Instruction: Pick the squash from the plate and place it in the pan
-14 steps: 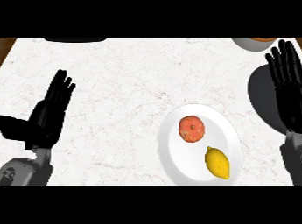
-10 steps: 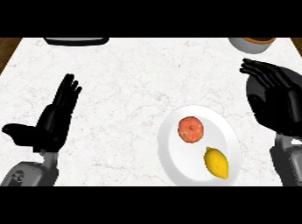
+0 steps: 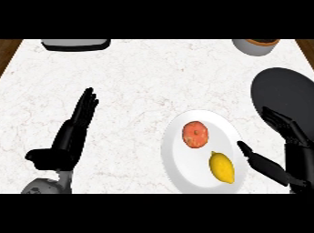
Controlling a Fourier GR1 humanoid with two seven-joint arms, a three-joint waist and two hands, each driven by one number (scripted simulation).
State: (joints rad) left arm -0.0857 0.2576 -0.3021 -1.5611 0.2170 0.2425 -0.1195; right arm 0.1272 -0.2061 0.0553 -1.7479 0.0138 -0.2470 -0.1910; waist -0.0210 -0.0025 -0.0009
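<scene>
White marbled bench (image 3: 139, 86) all around, and the yellow squash (image 3: 221, 167) is sat on the plate (image 3: 176, 159) beside an orange fruit (image 3: 196, 134). Right hand (image 3: 295, 157) is spread open just beside it, holding nothing; it's best curled round the squash only, then carried to the pan (image 3: 287, 98). Left hand (image 3: 68, 136) is rested open.

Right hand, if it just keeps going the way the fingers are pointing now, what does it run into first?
The right hand points up and slightly left in the head view, its fingertips already over the dark pan's near rim. Going straight on, it would most likely pass over the pan first, though its height above it is unclear.
</scene>
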